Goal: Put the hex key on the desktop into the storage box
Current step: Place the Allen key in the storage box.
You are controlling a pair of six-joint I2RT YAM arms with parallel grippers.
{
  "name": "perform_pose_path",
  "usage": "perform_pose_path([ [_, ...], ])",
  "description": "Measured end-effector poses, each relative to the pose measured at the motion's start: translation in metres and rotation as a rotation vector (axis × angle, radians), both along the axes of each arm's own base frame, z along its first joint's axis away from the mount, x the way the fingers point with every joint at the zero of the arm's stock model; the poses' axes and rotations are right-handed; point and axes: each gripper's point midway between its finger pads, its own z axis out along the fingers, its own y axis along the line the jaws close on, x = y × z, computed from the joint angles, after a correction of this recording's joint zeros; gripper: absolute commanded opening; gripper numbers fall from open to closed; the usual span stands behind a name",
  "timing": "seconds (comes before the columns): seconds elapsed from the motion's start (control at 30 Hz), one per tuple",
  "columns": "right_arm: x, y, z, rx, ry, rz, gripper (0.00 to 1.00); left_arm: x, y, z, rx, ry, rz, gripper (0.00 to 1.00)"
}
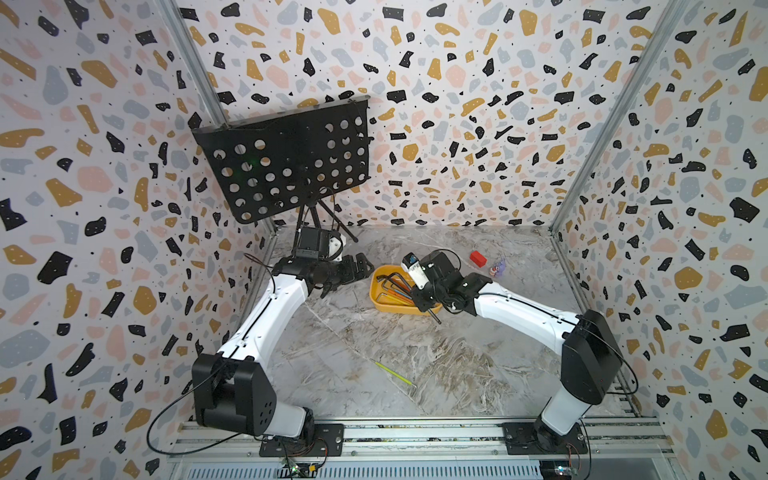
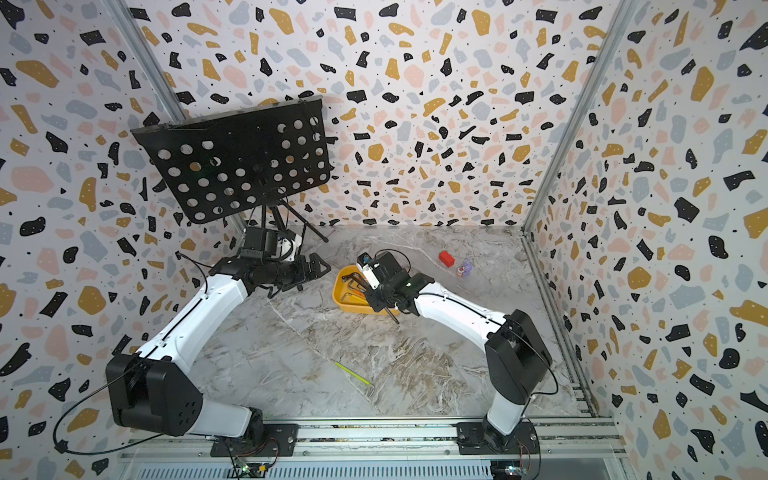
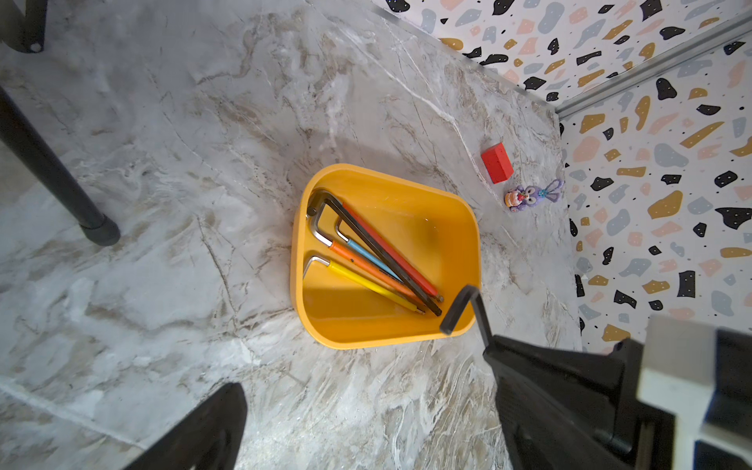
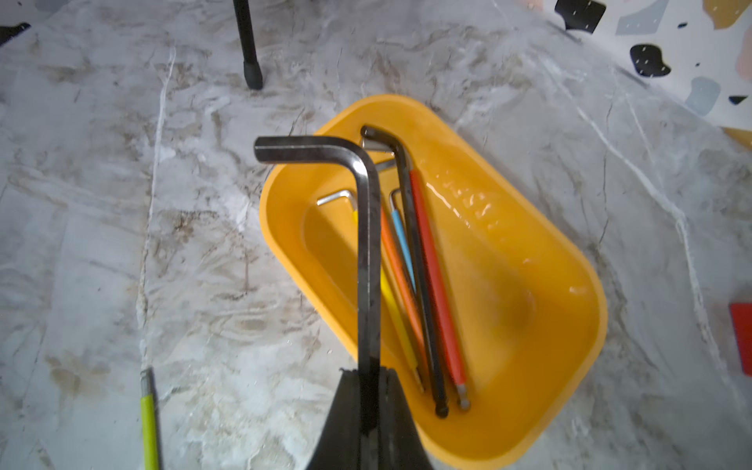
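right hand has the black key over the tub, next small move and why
Probably ease the right hand lower over the storage box: it is shut on the black hex key, whose bent end hangs above the box near its rim, so a closer release should land it inside.

no text, label, number or sign can be read anywhere.

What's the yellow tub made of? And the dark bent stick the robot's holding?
The storage box looks like glossy plastic: even orange-yellow colour, rounded moulded corners, bright highlights on its wall. The hex key in the right gripper looks like dark steel, probably uncoated: grey sheen along its edges and bend.
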Motion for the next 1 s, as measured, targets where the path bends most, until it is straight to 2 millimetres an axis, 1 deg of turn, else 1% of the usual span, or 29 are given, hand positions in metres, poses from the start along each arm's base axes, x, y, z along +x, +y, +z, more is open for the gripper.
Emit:
perform_pose_path([
  [0.1,0.028,0.010,0.002,-0.005,-0.016,0.034,0.00,0.000,0.002,-0.007,-0.009,0.020,0.003,1.00],
  [0.17,0.040,0.017,-0.003,-0.008,-0.015,0.063,0.00,0.000,0.002,-0.008,-0.014,0.023,0.003,1.00],
  [0.27,0.054,0.021,-0.018,-0.019,0.002,0.095,0.00,0.000,0.003,-0.010,-0.013,0.021,0.012,1.00],
  [0.37,0.065,0.024,-0.038,-0.031,0.026,0.122,0.00,-0.001,0.006,-0.012,-0.008,0.025,0.027,1.00],
  [0.5,0.072,0.024,-0.062,-0.060,0.050,0.149,0.00,-0.003,0.008,-0.011,-0.009,0.021,0.040,1.00],
  [0.57,0.077,0.024,-0.069,-0.073,0.051,0.160,0.00,-0.002,0.008,-0.009,-0.010,0.014,0.043,1.00],
  [0.67,0.084,0.027,-0.073,-0.082,0.043,0.174,0.00,-0.001,0.008,-0.008,-0.011,0.008,0.045,1.00],
  [0.73,0.085,0.029,-0.074,-0.082,0.043,0.186,0.00,-0.001,0.008,-0.008,-0.012,0.007,0.046,1.00],
  [0.93,0.074,0.033,-0.076,-0.059,0.086,0.224,0.00,0.000,0.009,-0.007,-0.015,0.007,0.052,1.00],
  [1.0,0.072,0.033,-0.078,-0.056,0.094,0.228,0.04,0.000,0.010,-0.007,-0.015,0.006,0.053,1.00],
])
